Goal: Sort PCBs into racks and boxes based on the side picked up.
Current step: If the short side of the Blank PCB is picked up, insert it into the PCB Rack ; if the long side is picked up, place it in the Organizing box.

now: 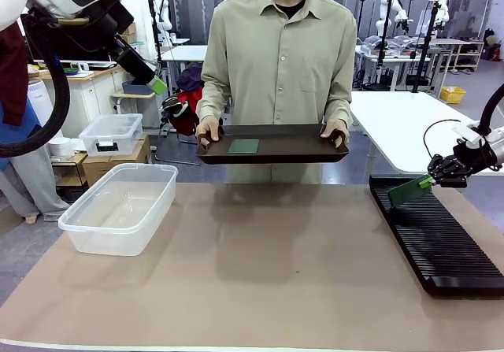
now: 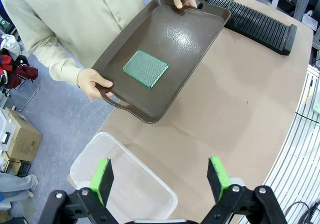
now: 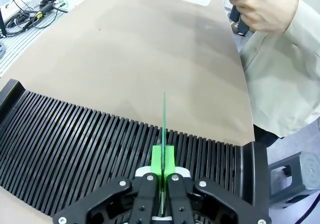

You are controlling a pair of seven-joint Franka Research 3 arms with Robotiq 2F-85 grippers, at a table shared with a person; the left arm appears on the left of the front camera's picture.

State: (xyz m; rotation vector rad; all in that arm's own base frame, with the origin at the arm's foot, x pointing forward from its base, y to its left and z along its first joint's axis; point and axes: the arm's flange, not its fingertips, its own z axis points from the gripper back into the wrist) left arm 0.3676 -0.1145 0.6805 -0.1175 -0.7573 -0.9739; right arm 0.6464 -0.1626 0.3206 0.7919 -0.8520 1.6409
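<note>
My right gripper [image 1: 435, 178] [image 3: 163, 160] is shut on a green PCB [image 1: 409, 190] [image 3: 164, 134], held edge-on just above the far end of the long black slotted rack [image 1: 441, 242] [image 3: 75, 149]. A second PCB [image 1: 242, 146] [image 2: 145, 68] lies flat on a dark handled tray [image 1: 272, 144] [image 2: 195, 33] that a person holds with both hands at the far side of the table. My left gripper [image 1: 157, 85] [image 2: 160, 179] is open, raised high at the left, over the clear box [image 1: 118, 207] [image 2: 125, 184] with nothing between its fingers. The box looks empty.
The tan table top [image 1: 260, 273] is bare between box and rack. A smaller clear lidded bin [image 1: 112, 134] sits on cardboard boxes beyond the table at the left. A white table [image 1: 409, 124] stands behind the rack.
</note>
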